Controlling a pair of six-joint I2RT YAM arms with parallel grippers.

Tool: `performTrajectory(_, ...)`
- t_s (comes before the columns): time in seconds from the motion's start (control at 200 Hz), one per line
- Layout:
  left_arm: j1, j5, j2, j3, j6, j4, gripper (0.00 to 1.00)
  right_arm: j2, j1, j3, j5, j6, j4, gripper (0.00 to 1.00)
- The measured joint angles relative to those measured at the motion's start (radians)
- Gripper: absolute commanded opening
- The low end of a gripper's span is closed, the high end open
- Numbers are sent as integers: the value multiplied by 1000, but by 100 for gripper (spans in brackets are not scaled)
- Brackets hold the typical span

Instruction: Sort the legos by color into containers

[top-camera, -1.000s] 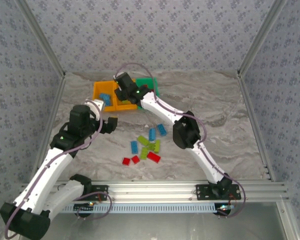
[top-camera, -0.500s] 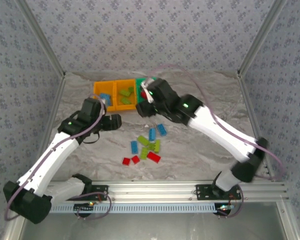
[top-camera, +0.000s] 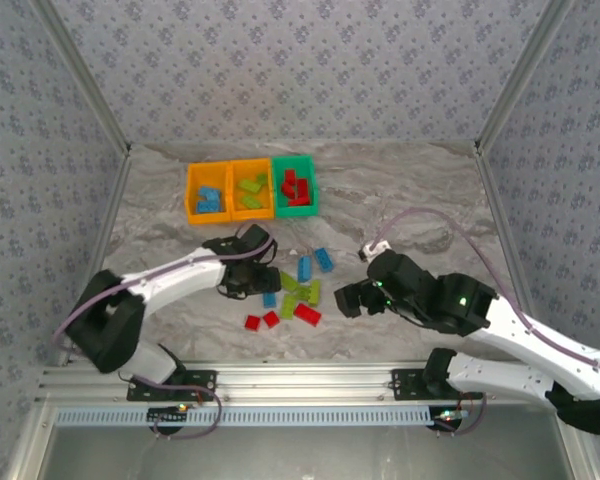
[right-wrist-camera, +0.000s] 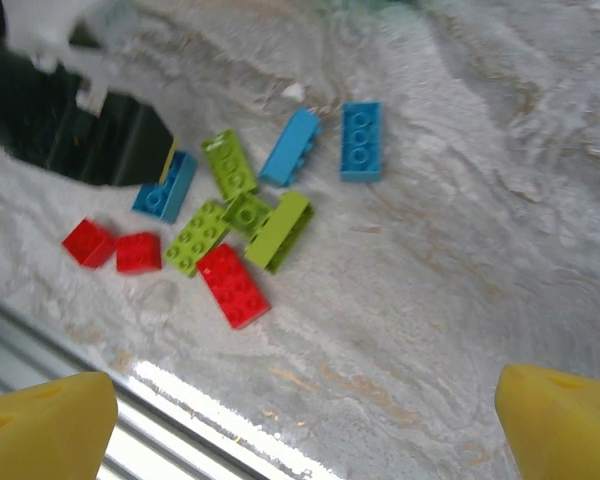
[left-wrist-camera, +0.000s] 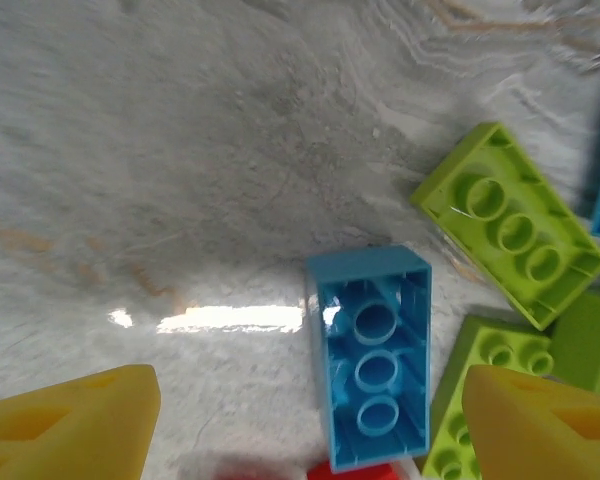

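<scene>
From the top camera, three small open-top plastic bins (top-camera: 230, 188) joined in a row are seen at the far side of the grey marbled table (top-camera: 410, 200). Blue bricks are held in the left orange one, lime in the middle orange one, and red in the green one. A loose cluster of small blue, red and lime studded bricks (top-camera: 292, 290) is spread nearer the arms. The left gripper (top-camera: 252, 278) is placed at the cluster's left edge, and the right gripper (top-camera: 352, 298) is set just beside its right edge.

In the left wrist view, the left gripper (left-wrist-camera: 310, 435) is spread wide and nothing is held. A blue plastic brick (left-wrist-camera: 372, 355), hollow side up, is seen lying between its yellow fingertips (left-wrist-camera: 70, 425), with lime bricks (left-wrist-camera: 510, 225) to its right.

In the right wrist view, the right gripper (right-wrist-camera: 300, 420) is likewise wide open and empty. The cluster (right-wrist-camera: 230, 215) is seen ahead of it and to the left, well apart from the fingertips.
</scene>
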Motion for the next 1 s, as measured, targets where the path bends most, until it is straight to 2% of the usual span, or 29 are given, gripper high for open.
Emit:
performTrajectory(0.115, -34, 18, 106, 47, 25, 26, 71, 0, -82, -1, -2, 8, 13, 100)
performTrajectory(0.25, -65, 39, 151, 69, 21, 53, 51, 26, -167, -1, -31, 8, 18, 100)
performTrajectory(0.475, -68, 39, 175, 90, 5, 65, 25, 31, -180, -1, -122, 4, 16, 100)
performTrajectory(0.62, -67, 3, 170, 130, 16, 11, 20, 35, -177, -1, -177, 3, 18, 100)
performTrajectory(0.774, -32, -42, 108, 216, 46, -70, 20, 52, -161, 2, -194, 3, 32, 100)
performTrajectory(0.889, 63, -88, 28, 304, 99, -102, 20, 63, -141, 8, -203, 3, 74, 100)
performTrajectory(1.004, 217, -124, -2, 411, 169, -87, 20, 79, -122, 12, -202, 4, 122, 100)
